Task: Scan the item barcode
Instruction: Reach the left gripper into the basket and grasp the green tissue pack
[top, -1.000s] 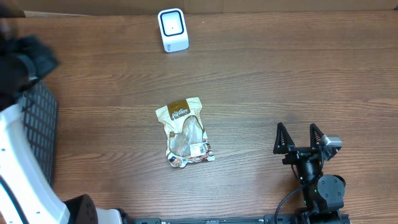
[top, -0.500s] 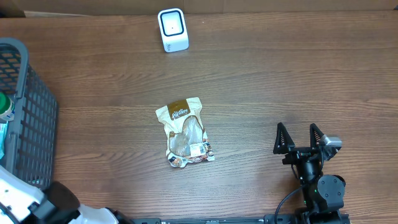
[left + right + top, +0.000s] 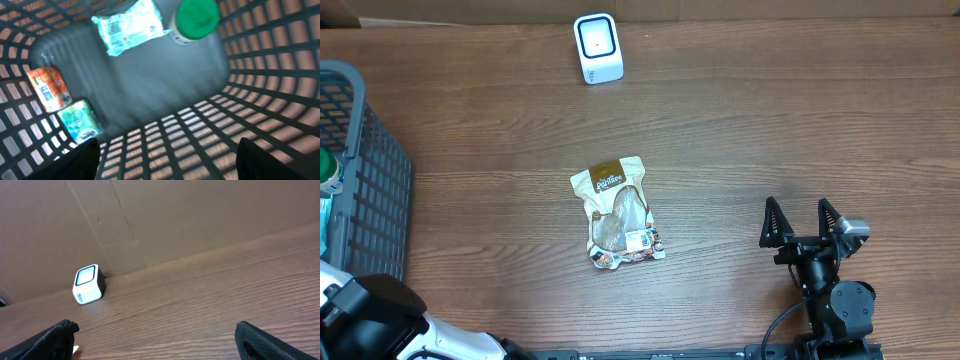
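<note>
Left arm (image 3: 375, 325) withdrawn toward 7 o'clock; left gripper (image 3: 170, 162) parted, empty, over basket (image 3: 265, 65). Right gripper (image 3: 805, 222) fully spread, empty, 4 o'clock. Pouch (image 3: 617, 212) lettering unreadable.

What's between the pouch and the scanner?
Nothing. Overhead shows only bare table between the pouch and the scanner.

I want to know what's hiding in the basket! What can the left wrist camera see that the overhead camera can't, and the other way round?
Only the left wrist view shows an orange packet and a teal packet inside the basket. Only the overhead view shows the white scanner, the snack bag lying on the table, and the open right gripper. Both show the grey basket, a pale green packet in it, and probably the green-capped bottle, which overhead is just a green bit at the picture's edge.
</note>
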`<move>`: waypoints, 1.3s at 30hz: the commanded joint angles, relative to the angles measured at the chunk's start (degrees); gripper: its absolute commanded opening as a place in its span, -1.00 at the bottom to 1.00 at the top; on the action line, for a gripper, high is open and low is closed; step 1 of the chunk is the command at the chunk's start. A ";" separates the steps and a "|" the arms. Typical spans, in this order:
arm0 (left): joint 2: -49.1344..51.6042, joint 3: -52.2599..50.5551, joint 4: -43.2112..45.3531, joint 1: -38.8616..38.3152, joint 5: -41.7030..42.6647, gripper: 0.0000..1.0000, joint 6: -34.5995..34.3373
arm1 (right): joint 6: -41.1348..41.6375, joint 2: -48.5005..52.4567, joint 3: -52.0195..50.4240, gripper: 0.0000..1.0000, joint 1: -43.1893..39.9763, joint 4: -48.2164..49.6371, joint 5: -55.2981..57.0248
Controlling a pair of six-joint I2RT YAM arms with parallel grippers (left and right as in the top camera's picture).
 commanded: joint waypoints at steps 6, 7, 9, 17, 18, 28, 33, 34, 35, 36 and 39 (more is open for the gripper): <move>0.52 -14.49 4.63 0.94 -3.96 0.42 -2.60 | 0.04 -0.52 -0.61 0.99 -0.09 0.26 0.15; 0.52 -16.39 5.46 1.29 -3.98 0.38 -3.34 | 0.04 -0.50 -0.61 1.00 -0.09 0.26 0.15; 0.52 -21.07 7.69 2.19 -4.07 0.23 -3.74 | 0.04 -0.52 -0.61 1.00 -0.09 0.26 0.15; 0.52 -33.51 14.73 2.80 -8.96 -0.01 -4.17 | 0.04 -0.50 -0.61 1.00 -0.09 0.26 0.15; 0.52 -34.62 15.50 2.93 -8.98 -0.03 -4.17 | 0.04 -0.50 -0.61 1.00 -0.09 0.26 0.15; 0.52 -42.10 20.31 3.50 -12.41 -0.14 -4.24 | 0.04 -0.52 -0.61 1.00 -0.09 0.26 0.15; 0.52 -45.62 22.93 3.74 -12.44 -0.12 -4.63 | 0.04 -0.52 -0.61 0.99 -0.09 0.26 0.15; 0.52 -46.21 23.41 3.74 -12.41 -0.12 -4.63 | 0.04 -0.52 -0.61 1.00 -0.09 0.26 0.15; 0.52 -46.64 23.89 3.74 -12.41 -0.11 -4.63 | 0.04 -0.52 -0.61 1.00 -0.09 0.26 0.15; 0.52 -47.04 24.33 3.72 -12.39 -0.10 -4.63 | 0.04 -0.52 -0.61 1.00 -0.09 0.26 0.15; 0.52 -47.71 25.00 3.72 -12.41 -0.07 -4.61 | 0.04 -0.52 -0.61 1.00 -0.09 0.26 0.15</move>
